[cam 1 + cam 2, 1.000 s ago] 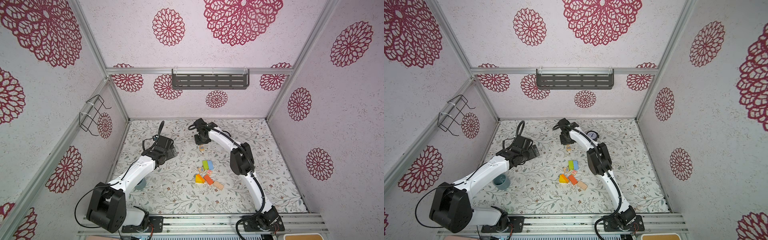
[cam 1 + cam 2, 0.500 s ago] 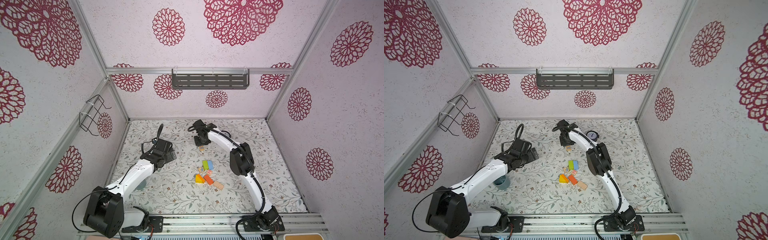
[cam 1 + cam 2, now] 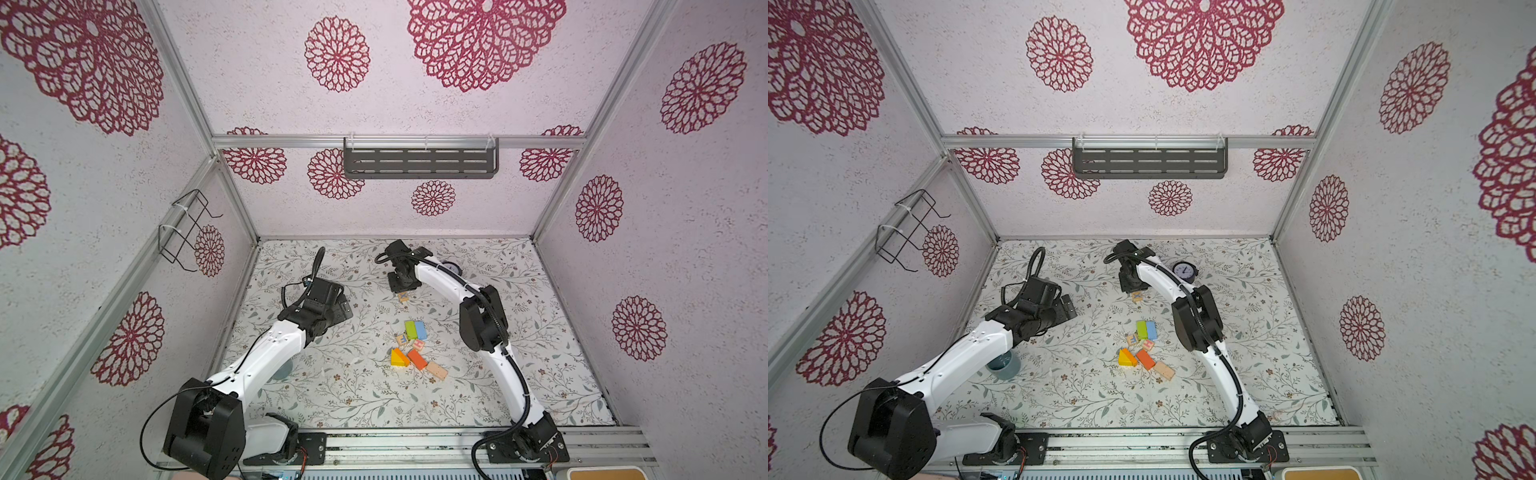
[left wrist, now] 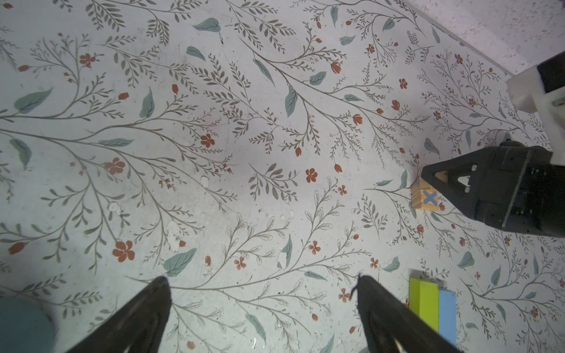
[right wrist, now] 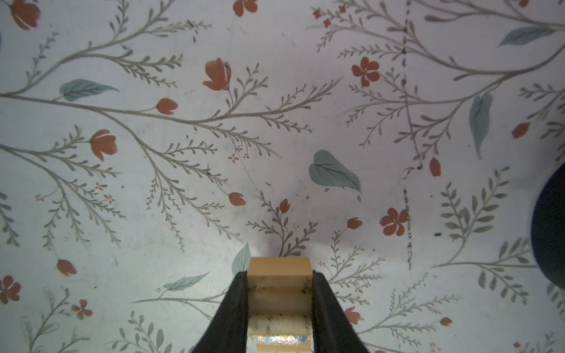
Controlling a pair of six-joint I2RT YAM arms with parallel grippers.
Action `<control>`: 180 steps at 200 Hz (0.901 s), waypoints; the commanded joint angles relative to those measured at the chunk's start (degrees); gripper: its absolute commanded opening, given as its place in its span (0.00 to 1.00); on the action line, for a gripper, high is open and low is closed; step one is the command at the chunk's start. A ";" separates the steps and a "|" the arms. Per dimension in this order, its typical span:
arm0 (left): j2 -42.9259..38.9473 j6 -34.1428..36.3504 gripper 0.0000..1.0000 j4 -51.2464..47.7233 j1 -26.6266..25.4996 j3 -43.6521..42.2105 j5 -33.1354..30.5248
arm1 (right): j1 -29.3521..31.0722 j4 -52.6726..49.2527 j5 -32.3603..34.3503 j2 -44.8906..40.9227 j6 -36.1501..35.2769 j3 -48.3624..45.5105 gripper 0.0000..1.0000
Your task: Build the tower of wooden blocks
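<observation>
My right gripper [image 5: 279, 275] is shut on a natural-wood block close to a cube with a blue X [image 4: 426, 198], low over the mat at the far middle [image 3: 403, 296]. Whether the held block touches the mat I cannot tell. The other wood blocks lie flat in a loose cluster at mid-table: green [image 3: 410, 329] and blue [image 3: 420, 329] bricks side by side, two printed cubes [image 3: 418, 344], a yellow wedge [image 3: 397, 360], an orange-red brick [image 3: 417, 359] and a tan brick [image 3: 436, 370]. No tower is in view. My left gripper [image 4: 263, 281] hangs open and empty over bare mat left of the cluster [image 3: 343, 305].
A round black clock [image 3: 1185, 271] stands at the back, just right of the right gripper. A teal cup [image 3: 1004, 365] sits under the left forearm. A dark shelf [image 3: 419, 158] hangs on the back wall and a wire rack [image 3: 187, 228] on the left wall.
The left arm has drawn back slightly toward the near side with its gripper still open. The right gripper and its block have hardly moved.
</observation>
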 commanded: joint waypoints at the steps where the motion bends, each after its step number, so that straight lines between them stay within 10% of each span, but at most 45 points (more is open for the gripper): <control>1: -0.62 -0.52 0.97 1.68 0.17 -0.33 0.33 | 0.65 -3.73 1.67 -4.74 1.19 -1.93 0.32; 180: -0.89 -0.87 0.97 2.75 0.01 -2.00 0.42 | 1.00 -0.44 1.95 -6.64 2.10 -6.51 0.33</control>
